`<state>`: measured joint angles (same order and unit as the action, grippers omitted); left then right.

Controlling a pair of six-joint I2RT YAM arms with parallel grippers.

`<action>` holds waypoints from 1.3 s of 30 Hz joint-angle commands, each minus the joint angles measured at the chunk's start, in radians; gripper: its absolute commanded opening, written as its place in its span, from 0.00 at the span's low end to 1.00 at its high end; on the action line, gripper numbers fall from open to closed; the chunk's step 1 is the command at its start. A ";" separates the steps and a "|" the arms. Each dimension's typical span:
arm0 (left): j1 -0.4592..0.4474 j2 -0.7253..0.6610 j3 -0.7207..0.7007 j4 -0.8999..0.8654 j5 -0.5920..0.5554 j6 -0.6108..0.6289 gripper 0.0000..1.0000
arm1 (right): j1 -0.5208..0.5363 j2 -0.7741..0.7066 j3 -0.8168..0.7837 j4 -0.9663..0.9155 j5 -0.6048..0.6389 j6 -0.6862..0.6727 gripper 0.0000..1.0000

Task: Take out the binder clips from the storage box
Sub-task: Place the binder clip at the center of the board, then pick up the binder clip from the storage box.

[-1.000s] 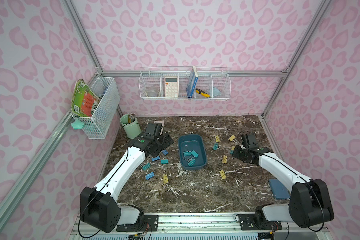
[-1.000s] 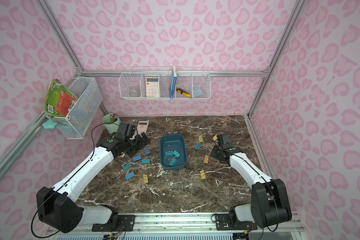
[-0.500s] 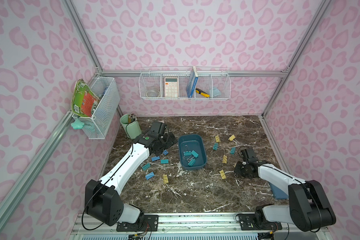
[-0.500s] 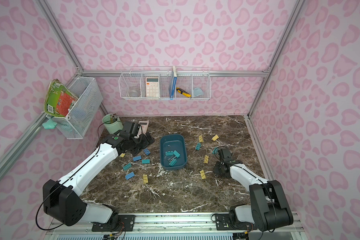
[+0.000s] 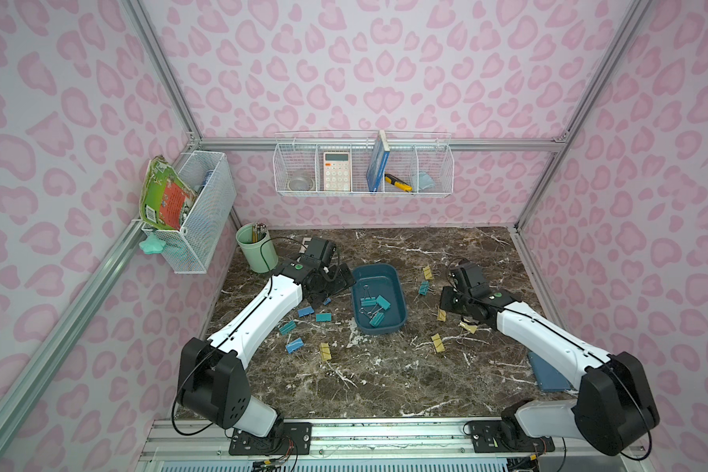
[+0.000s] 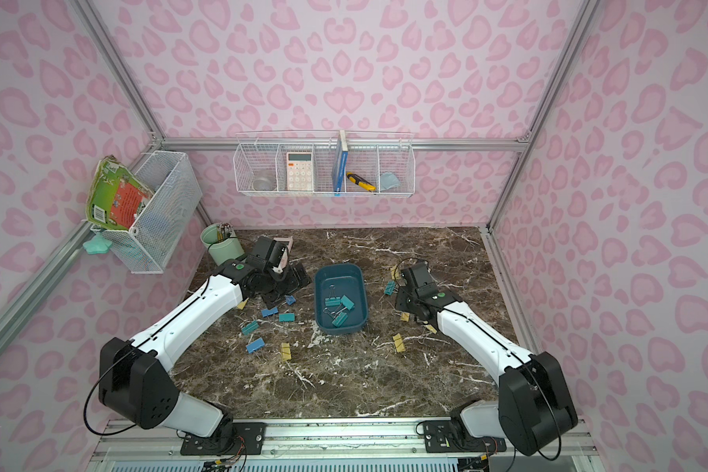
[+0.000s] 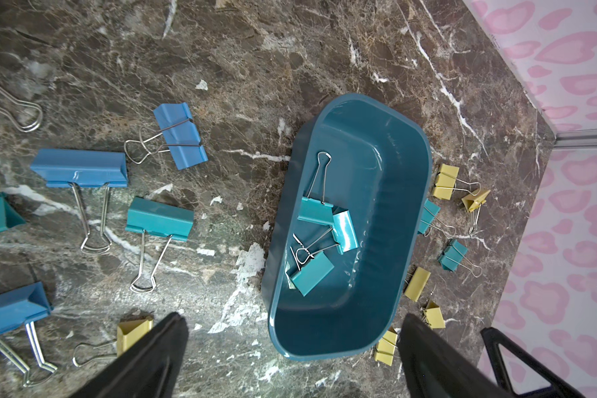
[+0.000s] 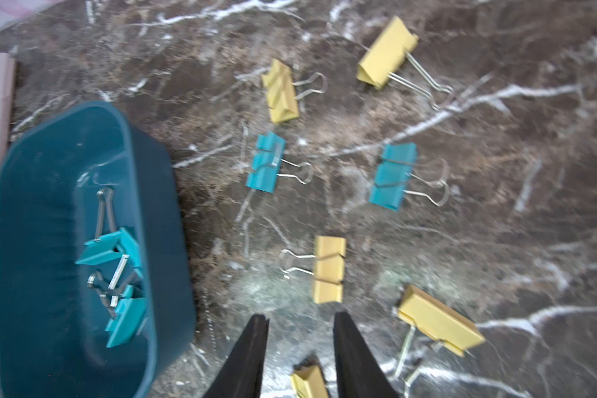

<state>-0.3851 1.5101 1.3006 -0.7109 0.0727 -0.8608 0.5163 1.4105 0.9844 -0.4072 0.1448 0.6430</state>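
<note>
Fingers (image 7: pixel 142 361) of the left gripper (image 7: pixel 295 317) stand wide apart and empty just beside the storage box (image 5: pixel 385 282), which sits in the middle of the table (image 5: pixel 385 380) between the two arms — three teal binder clips (image 7: pixel 312 275) lie in it. The right gripper (image 8: pixel 300 317) is partly open and grips nothing. A yellow clip (image 8: pixel 309 382) lies on the table between its fingers, while other clips — blue, teal, yellow — are scattered on both sides of the box.
</note>
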 commanded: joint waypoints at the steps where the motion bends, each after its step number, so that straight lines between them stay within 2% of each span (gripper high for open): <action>1: 0.000 -0.030 0.005 -0.063 -0.067 -0.006 0.99 | 0.071 0.104 0.121 -0.014 0.024 -0.063 0.38; 5: 0.000 -0.089 -0.014 -0.113 -0.130 -0.013 0.99 | 0.152 0.296 0.315 -0.009 -0.025 -0.108 0.38; 9: 0.001 -0.157 -0.044 -0.154 -0.155 -0.011 0.99 | 0.178 0.490 0.523 -0.056 -0.059 -0.118 0.35; 17: 0.000 -0.310 -0.144 -0.206 -0.177 -0.029 0.99 | 0.192 0.723 0.720 -0.101 -0.145 -0.139 0.30; 24: 0.001 -0.397 -0.194 -0.239 -0.201 -0.036 0.99 | 0.214 0.826 0.811 -0.127 -0.166 -0.152 0.27; 36: 0.001 -0.429 -0.219 -0.259 -0.217 -0.049 0.99 | 0.241 0.924 0.849 -0.169 -0.149 -0.158 0.21; 39: 0.001 -0.431 -0.221 -0.258 -0.215 -0.048 0.99 | 0.248 0.945 0.875 -0.197 -0.139 -0.158 0.17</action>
<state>-0.3851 1.0813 1.0805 -0.9478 -0.1310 -0.9104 0.7593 2.3348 1.8500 -0.5320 -0.0040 0.4892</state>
